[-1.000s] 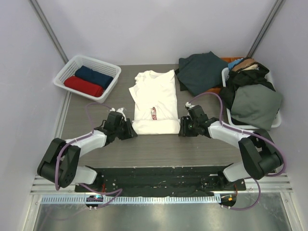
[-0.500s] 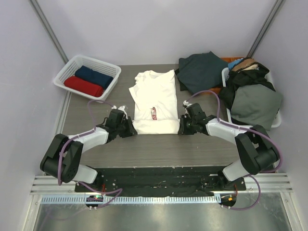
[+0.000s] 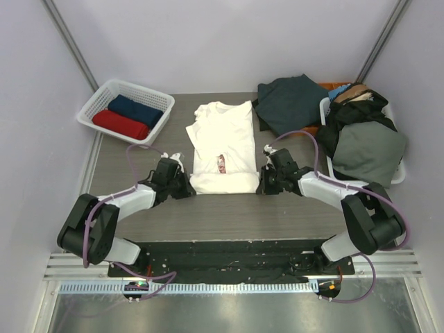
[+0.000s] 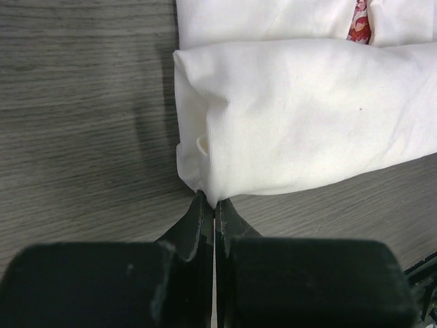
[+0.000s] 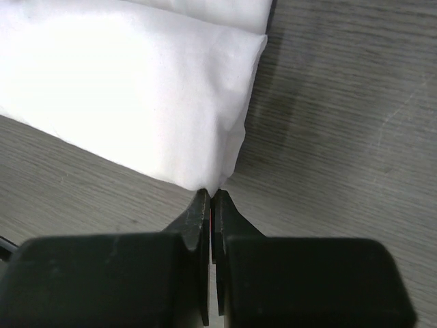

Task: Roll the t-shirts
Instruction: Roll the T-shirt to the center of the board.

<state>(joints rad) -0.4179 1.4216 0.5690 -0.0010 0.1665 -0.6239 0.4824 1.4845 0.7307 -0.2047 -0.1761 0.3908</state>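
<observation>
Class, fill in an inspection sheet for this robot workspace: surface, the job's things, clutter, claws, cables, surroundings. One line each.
Surface: grey wood-grain table.
Job's things: cream-white t-shirt lies flat mid-table with its near end rolled up. A red roll and a navy roll sit in the lattice basket at far left.
Clutter: a dark garment is spread at far right. Beside it a white bin holds a heap of clothes.
Claws: left claw is shut on the roll's left end; right claw is shut on its right end.
Cables: purple cables loop above both arms, clear of the shirt.
Surroundings: plain pale walls on three sides.
</observation>
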